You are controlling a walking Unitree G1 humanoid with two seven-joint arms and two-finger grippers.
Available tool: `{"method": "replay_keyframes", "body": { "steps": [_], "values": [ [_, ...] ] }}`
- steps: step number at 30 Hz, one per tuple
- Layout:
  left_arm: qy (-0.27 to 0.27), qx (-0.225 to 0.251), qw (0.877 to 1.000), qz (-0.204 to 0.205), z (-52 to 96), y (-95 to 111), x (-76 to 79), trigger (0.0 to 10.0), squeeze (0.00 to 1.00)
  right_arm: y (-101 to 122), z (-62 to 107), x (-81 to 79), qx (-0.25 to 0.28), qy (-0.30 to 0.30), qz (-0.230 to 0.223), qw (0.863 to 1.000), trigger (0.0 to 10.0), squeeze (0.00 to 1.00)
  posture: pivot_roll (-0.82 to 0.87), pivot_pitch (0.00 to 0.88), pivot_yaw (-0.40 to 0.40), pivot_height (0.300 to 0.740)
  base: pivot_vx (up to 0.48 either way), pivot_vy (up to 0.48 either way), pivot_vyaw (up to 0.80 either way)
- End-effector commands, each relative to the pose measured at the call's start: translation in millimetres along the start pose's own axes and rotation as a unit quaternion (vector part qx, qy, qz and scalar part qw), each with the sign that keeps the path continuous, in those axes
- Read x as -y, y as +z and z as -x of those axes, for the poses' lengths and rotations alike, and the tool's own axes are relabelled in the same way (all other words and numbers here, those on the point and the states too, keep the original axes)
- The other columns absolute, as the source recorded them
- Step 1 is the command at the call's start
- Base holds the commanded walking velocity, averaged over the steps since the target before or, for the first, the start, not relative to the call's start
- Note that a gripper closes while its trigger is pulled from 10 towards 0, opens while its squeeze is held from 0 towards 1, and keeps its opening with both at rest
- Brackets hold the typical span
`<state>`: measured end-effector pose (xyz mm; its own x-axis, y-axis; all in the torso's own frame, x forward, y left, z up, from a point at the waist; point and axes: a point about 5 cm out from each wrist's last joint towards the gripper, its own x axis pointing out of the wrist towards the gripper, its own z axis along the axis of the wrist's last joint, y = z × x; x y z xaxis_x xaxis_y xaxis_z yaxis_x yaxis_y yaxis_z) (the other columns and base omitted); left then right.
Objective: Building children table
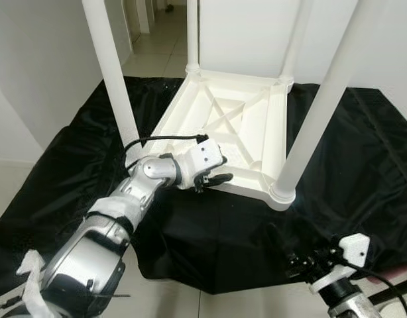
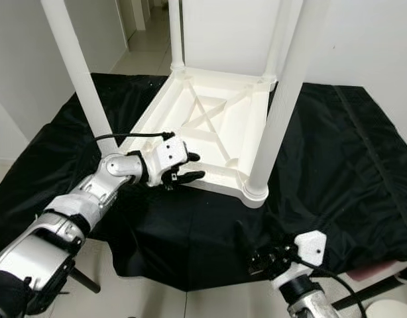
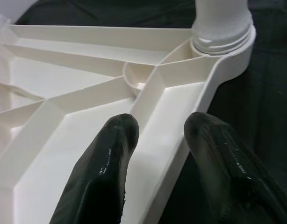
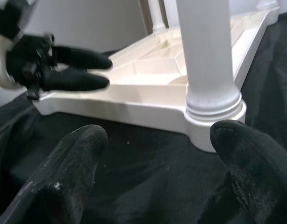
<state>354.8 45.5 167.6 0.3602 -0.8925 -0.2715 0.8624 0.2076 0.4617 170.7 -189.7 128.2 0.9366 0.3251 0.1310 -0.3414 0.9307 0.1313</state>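
Nearest to the head camera, at the lower edge, are the two silver arms of the robot. Beyond them the white plastic children table lies upside down on a black glossy cloth that is spread over a work table above the pale tiled floor. Its ribbed underside faces up, with crossed stiffening ribs inside the frame, and four white round legs stand upright in the corner sockets. The near right leg sits in its round socket at the front corner, and the near left leg rises just behind the left forearm.

The left end effector is at the front rim of the table, near the middle of the rim. Its two black fingers are open, one over the inner side of the rim and the other over the outer side, so the rim wall lies between them; I cannot tell if they touch it.

The right end effector is low over the black cloth, in front of the table and apart from it. Its fingers are spread wide and hold nothing, and they point towards the socket of the near right leg.

White walls stand behind the table.
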Motion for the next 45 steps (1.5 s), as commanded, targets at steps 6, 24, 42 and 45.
{"method": "replay_keyframes", "body": {
  "steps": [6,24,42,45],
  "values": [
    [-0.029,-0.036,0.999,-0.001,-3.6,-11.5,5.5,10.0,0.00,8.4,4.6,1.0,0.010,0.000,0.003,1.000,10.0,0.00,-0.15,0.066,0.092,0.740,0.000,0.000,0.00],
    [0.003,-0.105,0.994,0.016,-4.8,-28.4,-1.3,10.0,0.00,21.4,25.6,-1.8,-0.011,-0.007,0.011,1.000,10.0,0.00,-0.22,0.154,0.080,0.740,0.000,0.000,0.00],
    [-0.024,-0.117,0.992,0.043,22.2,-42.6,-8.8,0.0,0.00,18.8,26.0,0.5,-0.027,-0.005,0.012,1.000,10.0,0.00,-0.19,0.159,0.075,0.740,0.000,0.000,0.00],
    [-0.026,-0.117,0.992,0.035,30.6,-46.1,-10.2,0.0,0.00,17.6,25.0,1.7,-0.031,-0.001,0.015,0.999,10.0,0.00,-0.18,0.161,0.074,0.740,0.000,0.000,0.00]
  ]
}}
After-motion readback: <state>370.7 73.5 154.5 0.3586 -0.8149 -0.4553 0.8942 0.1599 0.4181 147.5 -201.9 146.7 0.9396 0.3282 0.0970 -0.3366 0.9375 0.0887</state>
